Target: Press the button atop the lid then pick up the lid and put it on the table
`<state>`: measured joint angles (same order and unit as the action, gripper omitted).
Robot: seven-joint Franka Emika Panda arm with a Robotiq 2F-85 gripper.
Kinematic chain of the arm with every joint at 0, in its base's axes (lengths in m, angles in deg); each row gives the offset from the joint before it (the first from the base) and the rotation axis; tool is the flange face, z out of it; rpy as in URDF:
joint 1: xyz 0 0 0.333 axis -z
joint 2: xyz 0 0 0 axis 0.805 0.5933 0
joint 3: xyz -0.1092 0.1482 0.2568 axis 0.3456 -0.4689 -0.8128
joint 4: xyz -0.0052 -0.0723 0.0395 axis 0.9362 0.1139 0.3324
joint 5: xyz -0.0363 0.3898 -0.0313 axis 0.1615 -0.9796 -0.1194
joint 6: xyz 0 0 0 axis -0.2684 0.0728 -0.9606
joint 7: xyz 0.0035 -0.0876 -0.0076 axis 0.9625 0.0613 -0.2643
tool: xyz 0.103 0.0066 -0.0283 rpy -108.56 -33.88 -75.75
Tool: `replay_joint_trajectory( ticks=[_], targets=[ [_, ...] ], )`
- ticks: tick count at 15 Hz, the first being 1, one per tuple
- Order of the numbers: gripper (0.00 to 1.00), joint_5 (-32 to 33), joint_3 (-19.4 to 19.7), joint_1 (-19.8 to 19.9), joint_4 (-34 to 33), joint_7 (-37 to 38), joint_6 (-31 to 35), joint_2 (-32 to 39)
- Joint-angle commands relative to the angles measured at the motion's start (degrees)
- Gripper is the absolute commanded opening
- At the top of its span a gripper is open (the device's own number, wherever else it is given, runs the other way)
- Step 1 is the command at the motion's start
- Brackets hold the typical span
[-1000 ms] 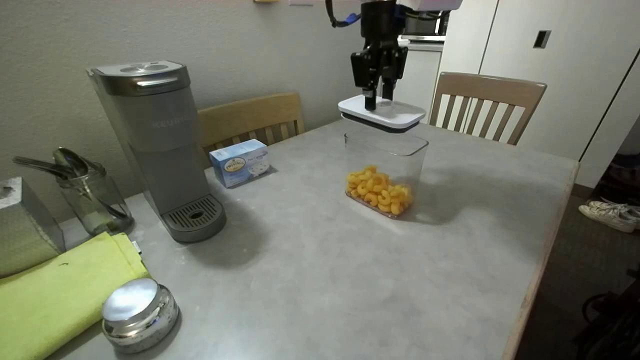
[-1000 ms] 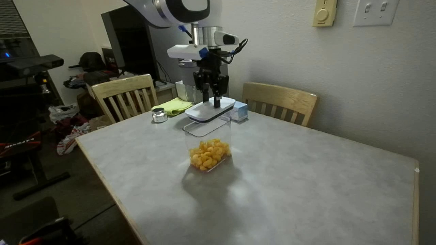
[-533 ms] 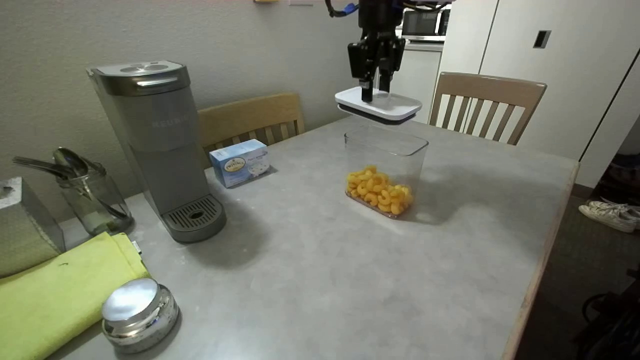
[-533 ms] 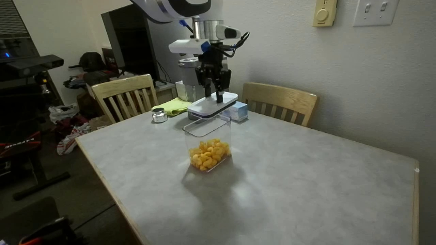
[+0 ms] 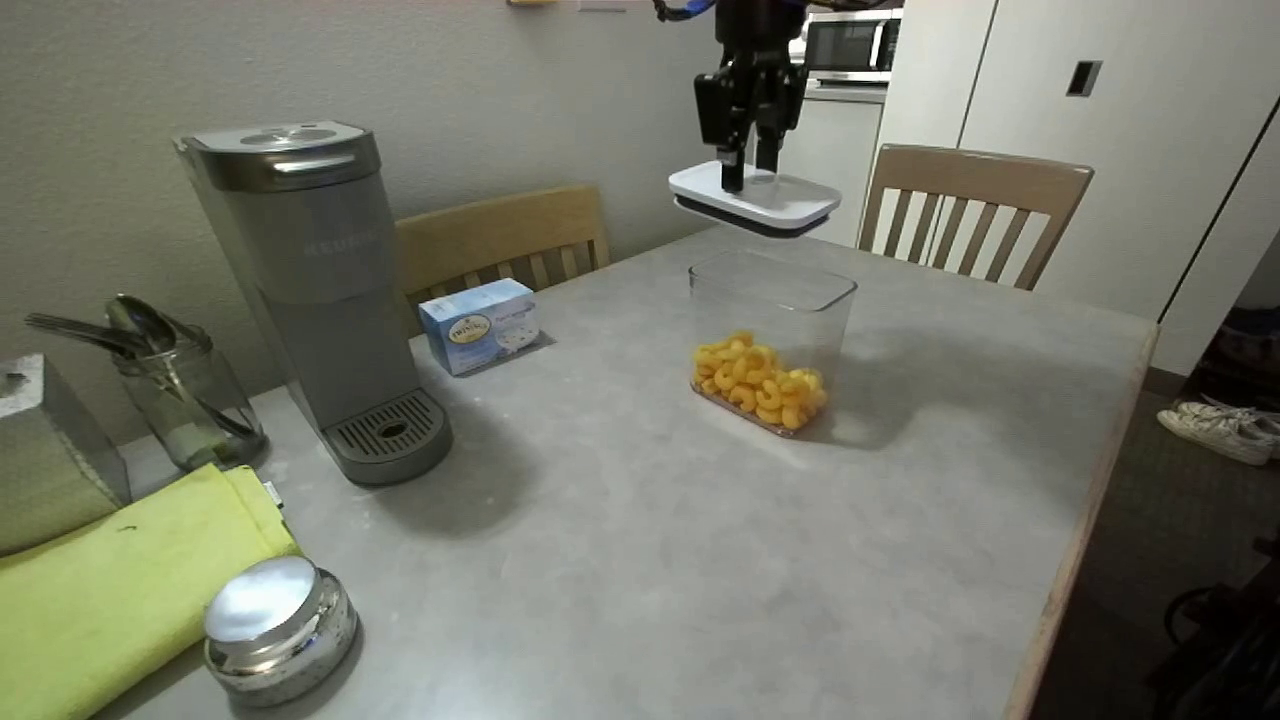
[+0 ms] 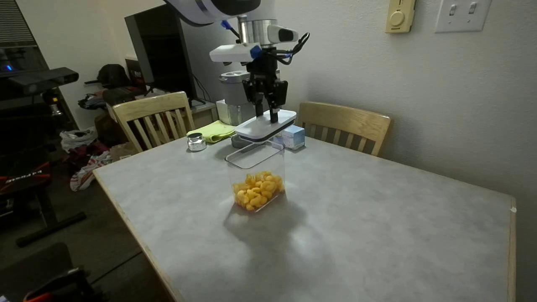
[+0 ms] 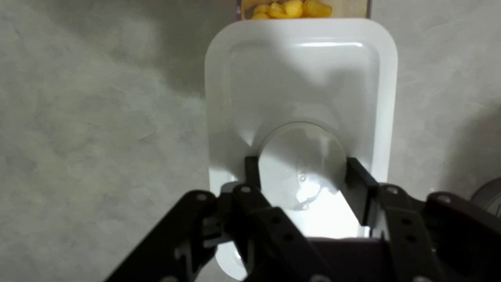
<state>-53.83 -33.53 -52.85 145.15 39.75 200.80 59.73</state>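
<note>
The white rounded-rectangle lid (image 5: 795, 203) hangs level above the clear container, apart from its rim. It also shows in an exterior view (image 6: 253, 127) and fills the middle of the wrist view (image 7: 297, 74). The button (image 7: 299, 156) is a round raised disc in the lid's centre. My gripper (image 7: 301, 170) is shut on this button, one finger at each side, and holds the lid up; it shows in both exterior views (image 5: 750, 178) (image 6: 267, 116). The light grey table (image 5: 640, 560) lies below. The gripper hides the lid's near part in the wrist view.
The clear container (image 5: 835, 325) with yellow pasta (image 5: 755, 380) stands under the lid. A coffee maker (image 5: 330, 270), blue tea box (image 5: 480, 325), jar with cutlery (image 5: 190, 400), yellow cloth (image 5: 140, 570) and round metal-lidded jar (image 5: 280, 630) stand toward one end. Chairs (image 5: 980, 205) border the table.
My gripper has risen with the lid in it, so the gap above the container has grown. The lid has also shifted slightly sideways toward the wall. The container has not moved.
</note>
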Motion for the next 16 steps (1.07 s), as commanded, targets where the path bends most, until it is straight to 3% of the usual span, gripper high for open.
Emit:
replay_joint_trajectory(
  ticks=[1, 8, 16],
  targets=[
    [0.29, 2.6, 1.1, 0.1, -1.7, -0.1, -2.0, -0.9],
    [0.29, 2.4, 1.8, 3.7, -4.5, -8.0, -0.7, -0.7],
    [0.29, -2.7, 2.0, 13.1, -7.4, -24.0, -0.3, 0.8]
  ],
)
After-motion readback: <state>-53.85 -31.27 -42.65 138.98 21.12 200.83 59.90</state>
